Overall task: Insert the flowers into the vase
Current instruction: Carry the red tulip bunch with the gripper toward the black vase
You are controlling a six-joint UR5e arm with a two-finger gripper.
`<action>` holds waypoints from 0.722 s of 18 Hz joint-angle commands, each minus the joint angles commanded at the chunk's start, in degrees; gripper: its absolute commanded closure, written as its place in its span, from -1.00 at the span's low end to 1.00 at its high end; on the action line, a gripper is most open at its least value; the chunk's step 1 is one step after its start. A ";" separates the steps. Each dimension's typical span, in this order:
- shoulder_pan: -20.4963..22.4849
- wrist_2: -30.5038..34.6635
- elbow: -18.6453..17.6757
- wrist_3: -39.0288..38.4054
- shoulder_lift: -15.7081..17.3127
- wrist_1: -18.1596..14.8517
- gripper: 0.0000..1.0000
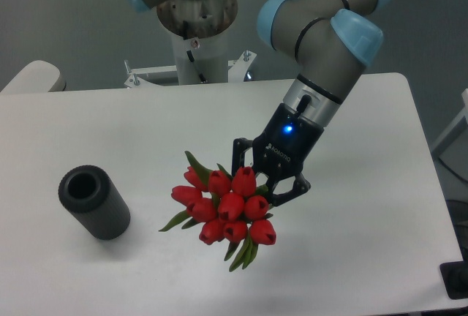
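Red tulip buds of the flowers [227,210] face you near the middle of the white table [351,257], bunched tight against the gripper [265,178], whose black fingers seem clamped around the hidden stems. You have the vase [93,202] well apart to the left, dark grey, mouth open toward the upper left. Bare tabletop lies between them, with table edges far off.

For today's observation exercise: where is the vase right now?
The vase stands on the white table's left side in the camera view, well left of the tulip bunch, untouched.
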 joint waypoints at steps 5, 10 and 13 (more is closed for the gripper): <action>-1.58 0.00 -1.06 -2.01 1.41 0.09 0.34; -4.56 0.00 -2.63 -8.07 2.37 3.50 0.34; -7.02 0.00 -3.34 -14.13 2.37 7.81 0.34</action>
